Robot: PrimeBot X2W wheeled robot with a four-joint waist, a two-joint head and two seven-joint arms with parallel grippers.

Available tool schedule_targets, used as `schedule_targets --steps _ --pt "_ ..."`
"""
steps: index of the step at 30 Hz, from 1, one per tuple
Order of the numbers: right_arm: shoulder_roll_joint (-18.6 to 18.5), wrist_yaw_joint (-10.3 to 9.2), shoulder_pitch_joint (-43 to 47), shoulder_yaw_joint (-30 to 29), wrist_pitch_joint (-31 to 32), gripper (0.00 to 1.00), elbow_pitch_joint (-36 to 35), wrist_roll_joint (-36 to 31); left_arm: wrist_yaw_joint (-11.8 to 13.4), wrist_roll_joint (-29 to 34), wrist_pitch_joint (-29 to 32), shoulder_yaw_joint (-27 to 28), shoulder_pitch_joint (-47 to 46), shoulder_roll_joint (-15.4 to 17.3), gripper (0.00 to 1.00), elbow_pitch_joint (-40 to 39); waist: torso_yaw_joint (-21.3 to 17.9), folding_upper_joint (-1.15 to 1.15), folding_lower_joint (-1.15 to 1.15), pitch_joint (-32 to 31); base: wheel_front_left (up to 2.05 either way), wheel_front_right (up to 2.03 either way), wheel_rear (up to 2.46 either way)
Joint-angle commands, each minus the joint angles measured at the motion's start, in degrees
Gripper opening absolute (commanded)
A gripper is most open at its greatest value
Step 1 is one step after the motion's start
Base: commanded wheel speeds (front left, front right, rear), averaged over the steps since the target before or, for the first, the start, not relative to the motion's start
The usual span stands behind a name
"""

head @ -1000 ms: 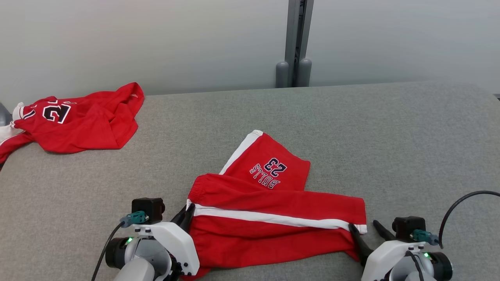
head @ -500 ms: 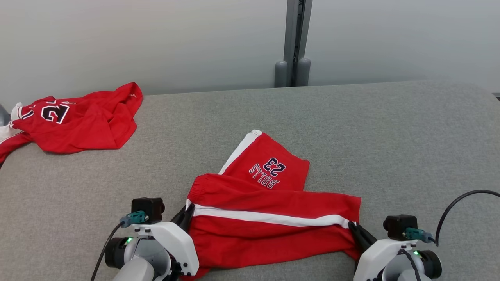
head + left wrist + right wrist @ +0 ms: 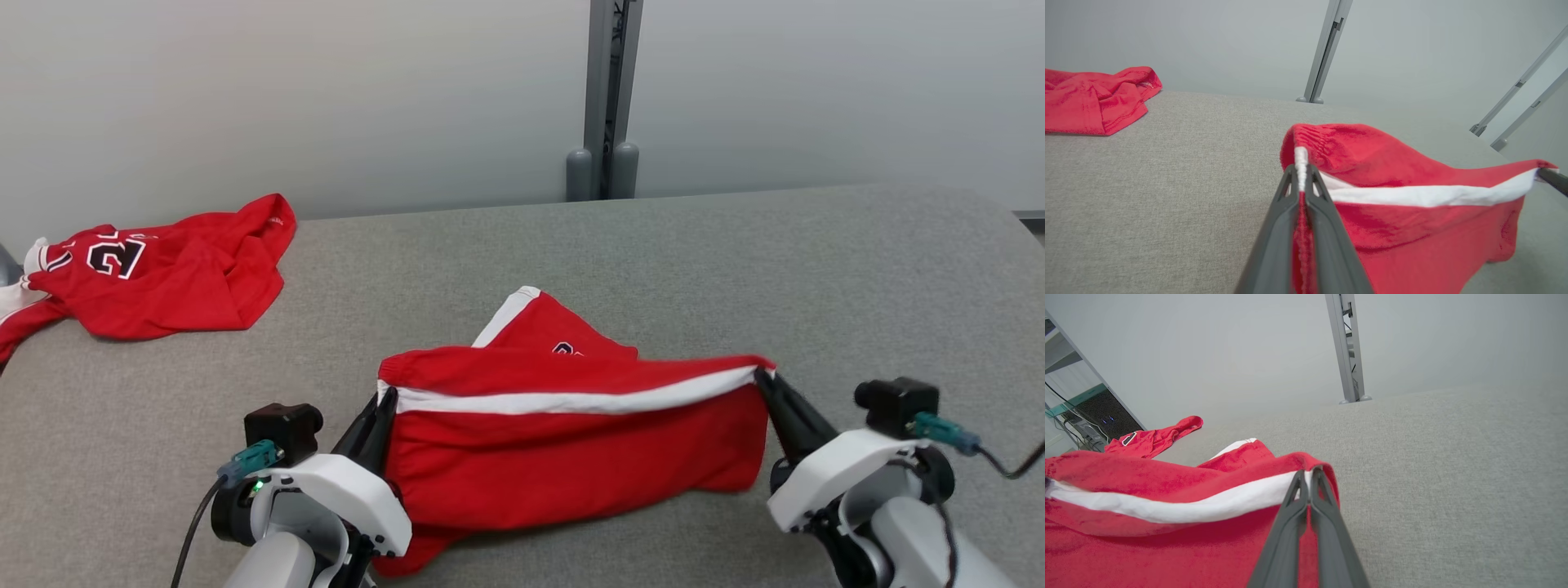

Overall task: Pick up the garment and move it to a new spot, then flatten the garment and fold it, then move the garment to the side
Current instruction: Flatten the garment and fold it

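The garment (image 3: 563,457) is a pair of red shorts with a white side stripe, lying on the grey table (image 3: 571,253) with its near edge lifted. My left gripper (image 3: 385,398) is shut on its left end at the waistband, the same pinch seen on the white stripe in the left wrist view (image 3: 1301,171). At the other end of the stripe my right gripper (image 3: 763,377) is shut on the garment (image 3: 1167,539), fingers closed over the hem (image 3: 1306,475). Between the two grips the stripe sags slightly above the table and the cloth hangs below. A back leg (image 3: 543,327) still rests on the table.
A second red garment (image 3: 155,273) with a number print lies crumpled at the table's far left, also in the left wrist view (image 3: 1094,100). A grey post (image 3: 604,98) stands behind the table's far edge. Bare table surface extends to the right (image 3: 882,278).
My right gripper closed on the garment's right end. Both grippers then rose, lifting the striped edge off the table and hiding most of the printed leg. The camera shifted slightly.
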Motion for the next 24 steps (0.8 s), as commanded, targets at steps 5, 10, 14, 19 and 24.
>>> schedule_targets --steps 5,10,14,19,24 --pt "-3.7 0.01 2.5 -2.0 1.7 0.00 -10.0 3.5 -0.1 -1.3 -1.8 1.0 1.6 0.0 0.00 -3.8 -0.6 0.00 0.00 -1.4 0.00 0.00 0.00" --pt "-6.6 0.01 6.4 -6.8 4.0 0.00 -21.9 5.2 -0.7 -3.7 -3.1 2.1 2.7 -0.6 0.00 -10.5 -1.3 0.00 0.00 -2.7 0.00 0.00 0.00" --pt "-7.3 0.01 10.1 -12.4 6.3 0.00 -31.5 5.0 -0.7 -5.7 -2.9 2.8 4.3 -0.8 0.00 -18.5 -1.9 0.00 0.00 -3.6 0.00 0.00 0.00" --pt "-6.0 0.01 13.9 -19.5 10.8 0.00 -44.0 3.7 0.1 -7.1 -0.8 3.5 4.5 -0.1 0.00 -30.4 -2.4 0.00 0.00 -4.3 0.00 0.00 0.00" --pt "-3.5 0.01 14.9 -25.0 16.1 0.00 -54.0 2.5 1.0 -7.4 4.0 3.2 1.7 1.4 0.00 -39.6 -2.8 0.00 0.00 -4.0 0.00 0.00 0.00"
